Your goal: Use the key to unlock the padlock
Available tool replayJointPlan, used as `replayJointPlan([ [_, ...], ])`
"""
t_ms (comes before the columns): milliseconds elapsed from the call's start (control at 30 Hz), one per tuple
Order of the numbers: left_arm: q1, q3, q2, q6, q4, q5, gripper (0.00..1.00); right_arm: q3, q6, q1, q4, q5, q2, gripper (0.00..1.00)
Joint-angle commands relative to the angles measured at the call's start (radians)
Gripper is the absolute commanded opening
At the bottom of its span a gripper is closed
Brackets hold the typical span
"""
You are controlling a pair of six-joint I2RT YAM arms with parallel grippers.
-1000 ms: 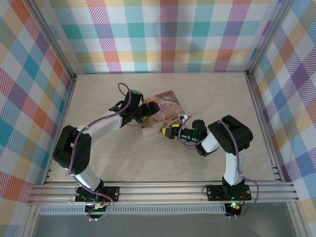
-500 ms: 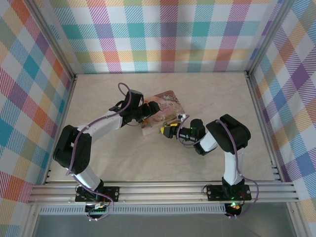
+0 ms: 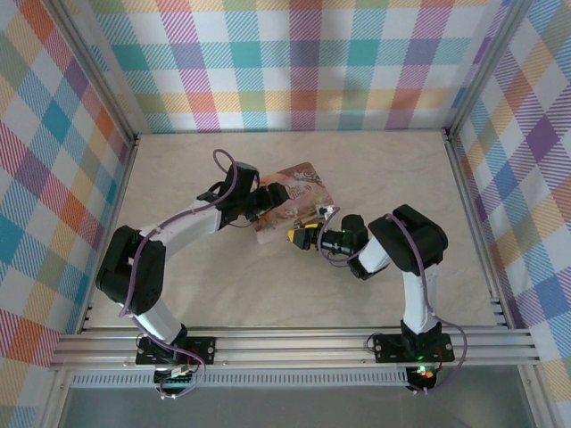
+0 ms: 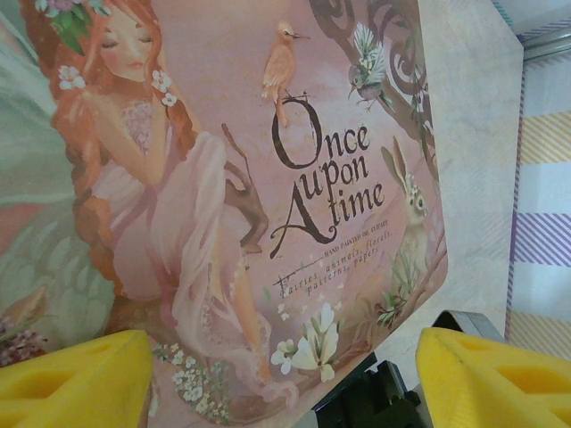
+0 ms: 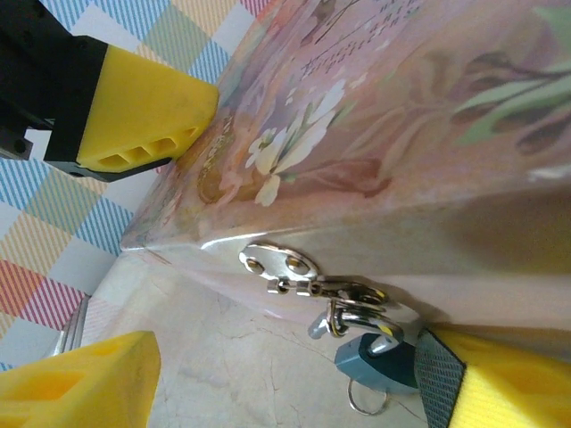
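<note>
While the right pincer (image 5: 294, 382) gapes open, the tiny padlock (image 5: 378, 358) dangles from the hasp (image 5: 278, 262). It looks light, slick, swingy; pinch its blue body!

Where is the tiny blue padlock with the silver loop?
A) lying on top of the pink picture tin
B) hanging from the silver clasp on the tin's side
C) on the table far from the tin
B: the tiny blue padlock hangs by its shackle from the silver metal clasp on the side wall of the pink illustrated tin box.
</note>
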Motion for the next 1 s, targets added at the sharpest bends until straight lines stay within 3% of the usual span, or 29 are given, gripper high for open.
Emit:
replayJointPlan([
  [0,-0.015,0.008,0.023,0.004,-0.005,0.018,0.78,0.030,0.005,0.013,0.057,-0.056,0.011,0.74],
  [967,-0.015,-0.003,0.026,-0.002,0.002,0.017,0.78,-0.003,-0.039,0.016,0.057,-0.051,-0.022,0.39],
])
